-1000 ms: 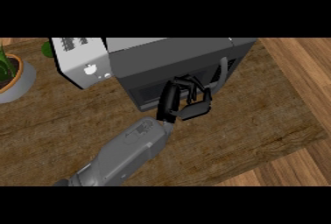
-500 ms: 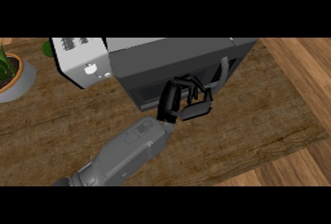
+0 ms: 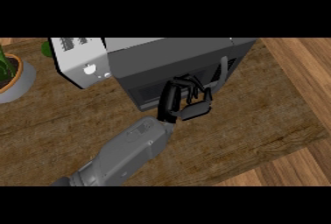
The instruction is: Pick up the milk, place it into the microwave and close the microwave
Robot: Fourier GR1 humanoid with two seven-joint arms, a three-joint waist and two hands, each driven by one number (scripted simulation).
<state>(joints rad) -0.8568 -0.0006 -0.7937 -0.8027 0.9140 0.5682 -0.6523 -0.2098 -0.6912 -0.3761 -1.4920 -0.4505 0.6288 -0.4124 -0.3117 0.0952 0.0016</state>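
My left hand [image 3: 173,104] is curling its fingers [image 3: 192,89], clenched on nothing, against the microwave door [image 3: 147,92]; the door's handle [image 3: 223,72] is standing just beyond them. The milk is showing nowhere, so I am judging it inside, with only the closing left to finish

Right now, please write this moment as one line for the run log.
left hand: fingers curled, at front of microwave | milk: not visible | microwave door: looks shut | right hand: not in view
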